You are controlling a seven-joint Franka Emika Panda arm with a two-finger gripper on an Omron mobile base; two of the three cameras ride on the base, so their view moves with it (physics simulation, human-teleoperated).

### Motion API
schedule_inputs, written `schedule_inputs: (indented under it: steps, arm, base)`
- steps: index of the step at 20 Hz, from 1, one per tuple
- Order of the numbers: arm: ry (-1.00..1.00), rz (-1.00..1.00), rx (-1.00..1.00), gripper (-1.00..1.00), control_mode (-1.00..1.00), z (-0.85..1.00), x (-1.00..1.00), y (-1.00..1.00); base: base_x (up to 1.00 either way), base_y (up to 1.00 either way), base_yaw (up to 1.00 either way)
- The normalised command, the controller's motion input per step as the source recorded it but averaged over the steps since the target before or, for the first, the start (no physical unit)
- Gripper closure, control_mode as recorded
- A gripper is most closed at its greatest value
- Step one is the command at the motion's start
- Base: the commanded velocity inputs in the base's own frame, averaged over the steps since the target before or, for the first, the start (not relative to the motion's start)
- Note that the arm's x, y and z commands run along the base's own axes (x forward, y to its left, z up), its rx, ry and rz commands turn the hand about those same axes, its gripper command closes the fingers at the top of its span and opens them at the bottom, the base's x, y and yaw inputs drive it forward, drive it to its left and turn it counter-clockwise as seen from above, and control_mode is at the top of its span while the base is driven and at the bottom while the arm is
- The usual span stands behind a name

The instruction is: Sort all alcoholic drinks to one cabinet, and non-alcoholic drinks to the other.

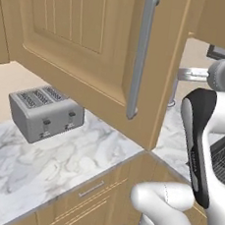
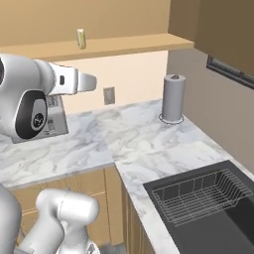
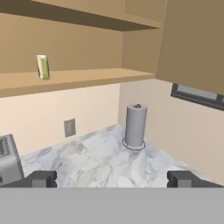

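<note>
My pincer point(image 3: 111, 178) stood fully spread and empty above the marble counter point(image 3: 100, 162). A small pale carton point(image 3: 42, 67) stood upright on the bottom shelf of the open wall cabinet point(image 3: 87, 78), well apart from me. A grey paper-towel roll point(image 3: 135, 126) stood in the corner; the toaster point(image 1: 45, 112) sat left.

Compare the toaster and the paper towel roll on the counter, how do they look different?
The toaster is a low, wide, boxy shape with slots on top; the paper towel roll is a tall upright cylinder. The toaster sits straight on the marble; the roll stands on a round base. The toaster is by the open cabinet door, the roll in the corner. Both are grey.
</note>
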Motion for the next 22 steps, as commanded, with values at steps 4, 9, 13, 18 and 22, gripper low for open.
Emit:
schedule_inputs:
  steps: [4,9,13,18,22]
  arm:
    - [0.00,0.00,0.00,-1.00,1.00,0.00,0.00,0.00]
    - [0.00,0.00,0.00,-1.00,1.00,0.00,0.00,0.00]
    - [0.00,0.00,0.00,-1.00,1.00,0.00,0.00,0.00]
    - [0.00,0.00,0.00,-1.00,1.00,0.00,0.00,0.00]
    - [0.00,0.00,0.00,-1.00,1.00,0.00,0.00,0.00]
  base:
    - [-0.36,0.10,-0.19]
    - [-0.31,0.11,-0.20]
    - [-0.48,0.03,-0.18]
    - [-0.61,0.00,-0.15]
    - [-0.64,0.07,-0.12]
